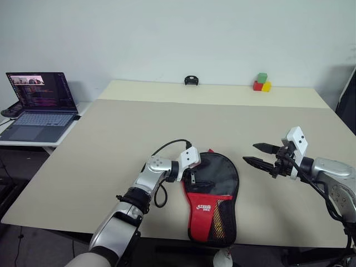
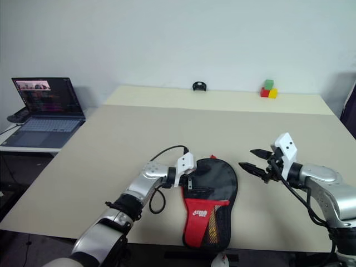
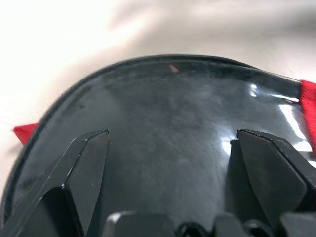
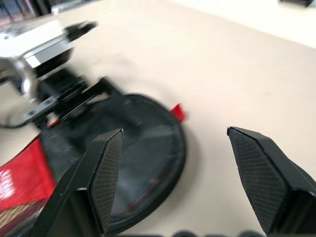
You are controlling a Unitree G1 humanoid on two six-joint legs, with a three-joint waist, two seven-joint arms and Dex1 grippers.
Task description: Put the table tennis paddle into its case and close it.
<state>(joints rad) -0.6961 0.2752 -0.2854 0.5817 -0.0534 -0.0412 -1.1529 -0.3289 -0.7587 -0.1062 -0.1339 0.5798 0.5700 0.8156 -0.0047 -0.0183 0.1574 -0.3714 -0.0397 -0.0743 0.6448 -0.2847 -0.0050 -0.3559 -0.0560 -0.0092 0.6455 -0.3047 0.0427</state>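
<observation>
The left claw (image 1: 192, 177) hangs spread and empty over the round end of the paddle-shaped black-and-red fabric case (image 1: 214, 197) on the beige tabletop (image 1: 111, 150). The right claw (image 1: 256, 154), parted, hovers beside it. Likely closing comes next, which calls for finding the zipper.

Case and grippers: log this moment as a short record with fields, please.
case: black and red pouch lying flat near the table's front edge, handle end toward the robot
paddle: cannot tell; not seen apart from the case
left gripper: open, over the case's left edge; grips nothing
right gripper: open, empty, in the air to the right of the case, pointing toward it
far edge: red, green and yellow blocks; small black object
side table: open laptop
</observation>
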